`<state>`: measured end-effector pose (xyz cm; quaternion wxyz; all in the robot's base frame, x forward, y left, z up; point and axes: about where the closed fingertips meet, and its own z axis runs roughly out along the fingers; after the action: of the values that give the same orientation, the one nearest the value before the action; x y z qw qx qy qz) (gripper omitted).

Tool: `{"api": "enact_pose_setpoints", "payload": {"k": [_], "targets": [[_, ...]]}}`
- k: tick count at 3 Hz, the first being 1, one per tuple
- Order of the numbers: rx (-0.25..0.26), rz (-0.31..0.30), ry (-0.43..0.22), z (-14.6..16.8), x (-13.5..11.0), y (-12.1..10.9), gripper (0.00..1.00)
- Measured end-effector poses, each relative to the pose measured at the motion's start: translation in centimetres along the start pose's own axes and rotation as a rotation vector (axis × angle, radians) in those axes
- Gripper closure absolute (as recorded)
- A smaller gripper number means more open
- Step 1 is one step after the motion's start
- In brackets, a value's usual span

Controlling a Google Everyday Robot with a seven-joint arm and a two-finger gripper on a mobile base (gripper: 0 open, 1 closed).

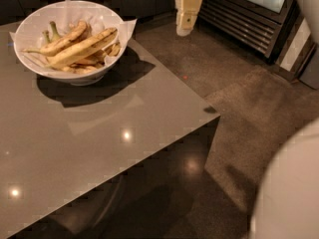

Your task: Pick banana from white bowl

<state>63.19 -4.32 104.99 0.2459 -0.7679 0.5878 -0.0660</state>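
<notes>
The white bowl (pixel 30 29), lined with white paper, stands at the far left corner of the grey table (pixel 99 148). The banana (pixel 82 48), long, thick and nearly straight with dark streaks toward its right end, lies on top of the pile, slanting up to the right. A thinner curved banana (pixel 60 43) with a green stem lies behind it, with small brownish pieces underneath. My gripper (pixel 184 29), cream-coloured, hangs at the top of the view, to the right of the bowl and beyond the table's edge, above the floor. It holds nothing.
A pale rounded part of my arm (pixel 291 188) fills the lower right corner. A dark metal cabinet with a slatted grille (pixel 239 21) stands at the back right. Dark floor (pixel 249 98) lies right of the table's right edge.
</notes>
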Motion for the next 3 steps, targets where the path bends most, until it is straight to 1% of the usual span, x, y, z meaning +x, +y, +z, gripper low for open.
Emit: {"api": "enact_pose_setpoints", "payload": {"k": [1,2,3], "targets": [[-0.027,-0.106,-0.015,2.4,-3.5,-1.9,0.00],[-0.006,-0.111,-0.025,2.7,-4.1,-2.6,0.00],[0.000,-0.150,-0.078,3.6,-5.8,-3.7,0.00]]}}
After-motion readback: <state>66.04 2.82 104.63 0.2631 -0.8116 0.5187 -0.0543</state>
